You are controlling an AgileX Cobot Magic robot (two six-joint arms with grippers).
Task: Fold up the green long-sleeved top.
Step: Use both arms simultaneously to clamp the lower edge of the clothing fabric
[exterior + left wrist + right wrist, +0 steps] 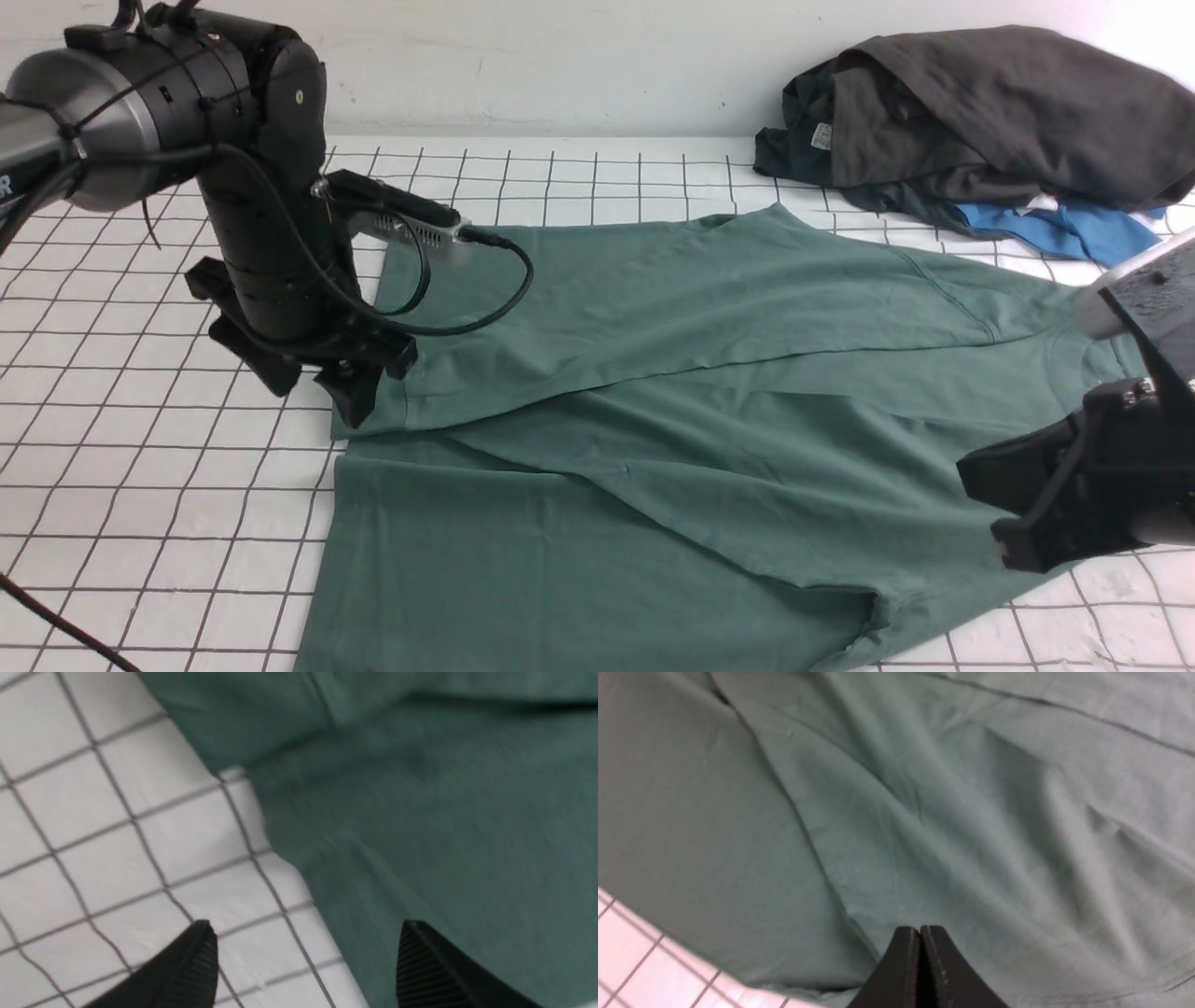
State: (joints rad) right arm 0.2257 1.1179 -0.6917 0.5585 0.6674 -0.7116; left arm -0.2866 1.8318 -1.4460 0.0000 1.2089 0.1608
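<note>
The green long-sleeved top lies spread on the white gridded table, neck toward the right, with a sleeve folded slantwise across the body. My left gripper is open and empty, low over the top's left edge. In the left wrist view one fingertip is over bare table and the other over the green cloth. My right gripper is shut and empty, hovering over the top near the neck end. In the right wrist view wrinkled green cloth lies under it.
A heap of dark charcoal-grey garments with a bright blue cloth under it sits at the back right corner. A white wall runs along the table's far edge. A black cable crosses the near left corner.
</note>
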